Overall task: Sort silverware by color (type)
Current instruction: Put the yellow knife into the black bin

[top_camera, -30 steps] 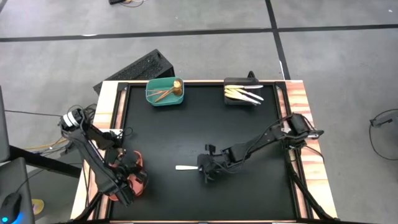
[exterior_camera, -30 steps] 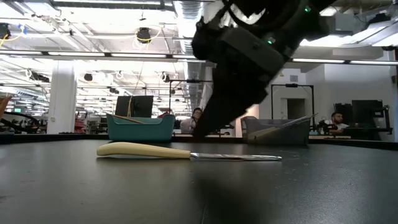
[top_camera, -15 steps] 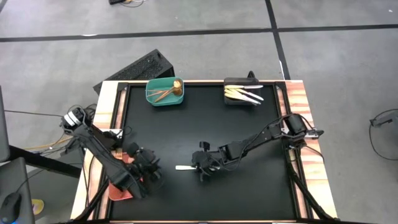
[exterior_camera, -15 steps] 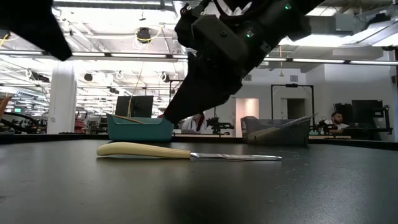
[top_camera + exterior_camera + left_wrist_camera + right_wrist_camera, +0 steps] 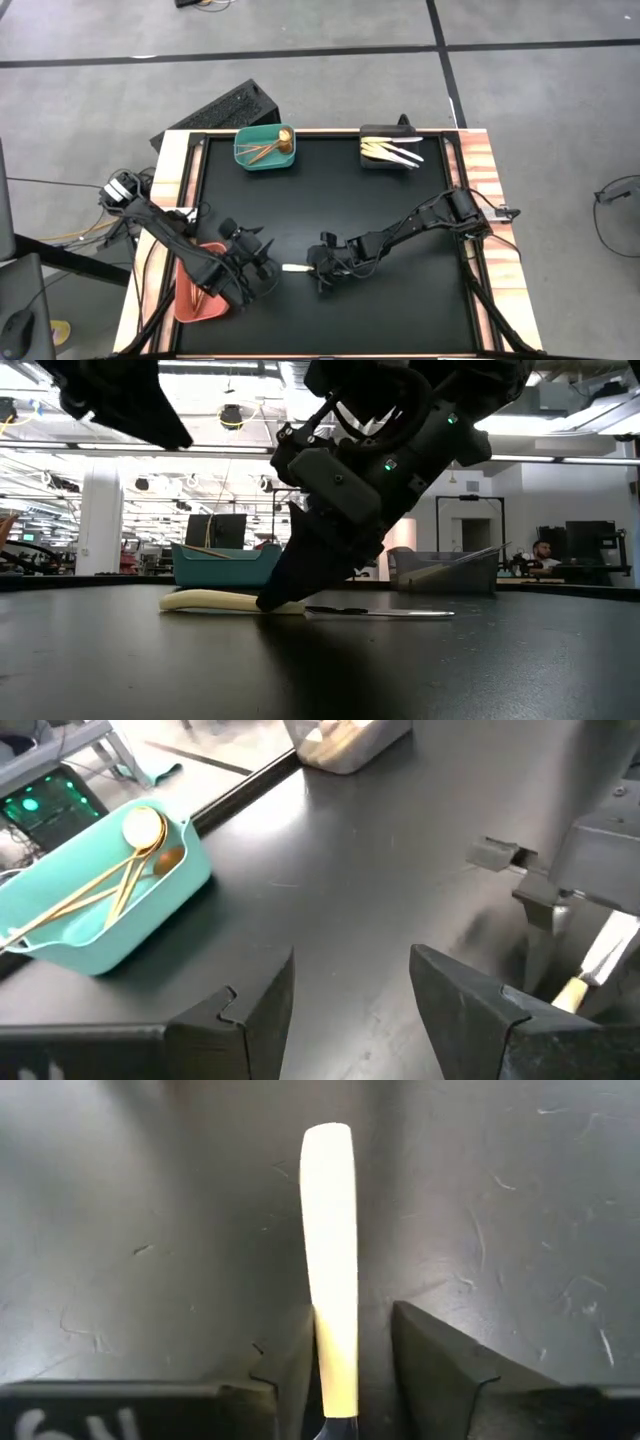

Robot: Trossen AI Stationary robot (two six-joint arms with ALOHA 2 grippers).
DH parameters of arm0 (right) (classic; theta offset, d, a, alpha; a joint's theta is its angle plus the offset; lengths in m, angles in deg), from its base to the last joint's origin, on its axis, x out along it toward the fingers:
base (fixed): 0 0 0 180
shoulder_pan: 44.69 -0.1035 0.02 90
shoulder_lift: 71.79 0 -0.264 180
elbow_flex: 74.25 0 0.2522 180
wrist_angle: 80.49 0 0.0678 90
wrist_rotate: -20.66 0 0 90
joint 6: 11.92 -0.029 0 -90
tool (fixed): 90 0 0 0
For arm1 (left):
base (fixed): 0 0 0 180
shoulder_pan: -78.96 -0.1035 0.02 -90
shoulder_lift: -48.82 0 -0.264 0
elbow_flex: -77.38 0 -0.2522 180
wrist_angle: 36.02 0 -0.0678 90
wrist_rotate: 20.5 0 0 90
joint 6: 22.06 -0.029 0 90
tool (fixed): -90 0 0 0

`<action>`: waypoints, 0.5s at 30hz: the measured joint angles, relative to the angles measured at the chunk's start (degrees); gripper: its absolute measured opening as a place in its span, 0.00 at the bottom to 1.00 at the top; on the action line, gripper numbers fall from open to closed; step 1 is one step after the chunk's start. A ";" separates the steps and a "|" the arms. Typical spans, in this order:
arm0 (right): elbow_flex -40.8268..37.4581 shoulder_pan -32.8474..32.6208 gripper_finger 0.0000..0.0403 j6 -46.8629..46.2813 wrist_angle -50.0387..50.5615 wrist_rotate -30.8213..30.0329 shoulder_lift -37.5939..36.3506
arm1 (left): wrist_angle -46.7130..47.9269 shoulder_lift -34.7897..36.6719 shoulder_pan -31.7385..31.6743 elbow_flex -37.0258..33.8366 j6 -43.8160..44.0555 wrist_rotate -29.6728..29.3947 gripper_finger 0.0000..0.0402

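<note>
One white-handled knife (image 5: 294,268) of the silverware lies flat on the black table top (image 5: 330,210), handle toward the table's left. My right gripper (image 5: 345,1355) is down at the table and open. Its fingers stand on either side of the handle close to the blade, and I cannot tell whether they touch it. In the low view its fingertips (image 5: 278,598) reach the table in front of the knife (image 5: 210,601). My left gripper (image 5: 256,266) hovers open and empty just left of the knife, beside the salmon bin (image 5: 198,297).
A teal bin (image 5: 265,148) with gold spoons stands at the far edge, left of centre, and shows too in the left wrist view as the teal bin (image 5: 100,905). A black bin (image 5: 390,152) at far right holds white-handled knives. The salmon bin holds thin gold utensils. Wooden rails frame the table.
My right gripper has sunk to the table and shifted a little toward the table's left, coming down over the knife's handle. My left gripper has swung from above the salmon bin toward the table's middle, turning as it went. The knife has stayed in place.
</note>
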 joint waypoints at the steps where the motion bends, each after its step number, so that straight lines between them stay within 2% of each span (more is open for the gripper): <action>1: 0.00 0.00 0.40 0.13 0.04 -0.03 0.01 | -0.98 0.00 -0.44 -0.38 -0.69 0.24 0.47; 9: -0.11 -0.09 0.09 2.40 2.13 -4.40 -0.53 | -4.71 0.00 -1.66 -2.34 -3.23 1.44 0.47; 15: -0.09 -0.07 0.08 1.39 3.60 -5.00 -0.62 | -4.95 0.00 -1.66 -2.41 -3.23 1.27 0.47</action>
